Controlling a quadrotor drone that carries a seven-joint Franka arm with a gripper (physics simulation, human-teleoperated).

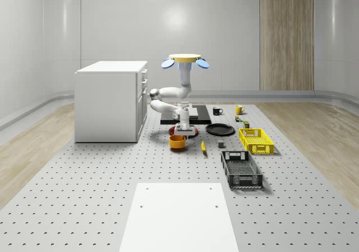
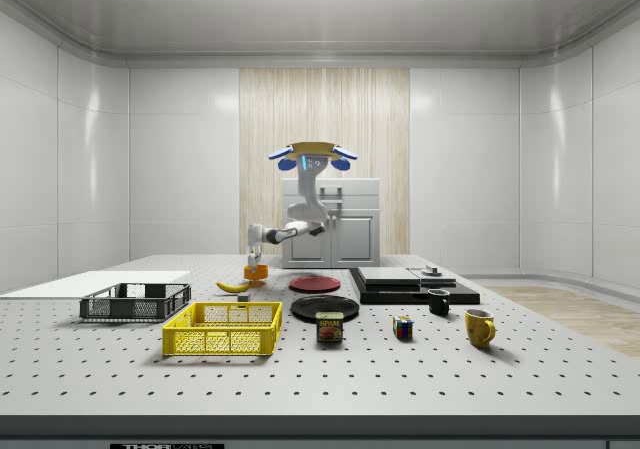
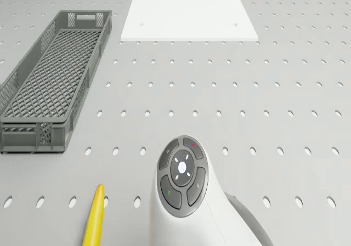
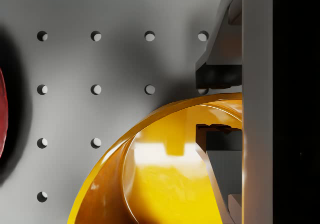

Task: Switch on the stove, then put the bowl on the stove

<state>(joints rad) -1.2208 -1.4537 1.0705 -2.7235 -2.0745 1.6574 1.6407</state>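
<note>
The orange bowl (image 1: pixel 177 142) (image 2: pixel 256 271) (image 4: pixel 150 184) stands on the perforated table in front of the black stove (image 1: pixel 201 115) (image 2: pixel 410 285). My drone (image 1: pixel 185 60) (image 2: pixel 310 155) hovers above the red plate, and its arm bends down toward the bowl. My gripper (image 1: pixel 179 133) (image 2: pixel 254 259) (image 4: pixel 217 107) points straight down over the bowl's rim and is open. In the wrist view one finger (image 4: pixel 216 75) is outside the rim and the other is inside, each with a small gap to the rim. A small knob (image 2: pixel 432 270) sits on the stove.
A red plate (image 1: pixel 191 132) (image 2: pixel 314 283) lies just behind the bowl, beside a black plate (image 1: pixel 220 129). A banana (image 1: pixel 203 146) (image 3: pixel 93 221), a grey crate (image 1: pixel 241 169) (image 3: pixel 46 87) and a yellow crate (image 1: pixel 256 141) lie to the whole-scene view's right. A white cabinet (image 1: pixel 109 100) stands on the left.
</note>
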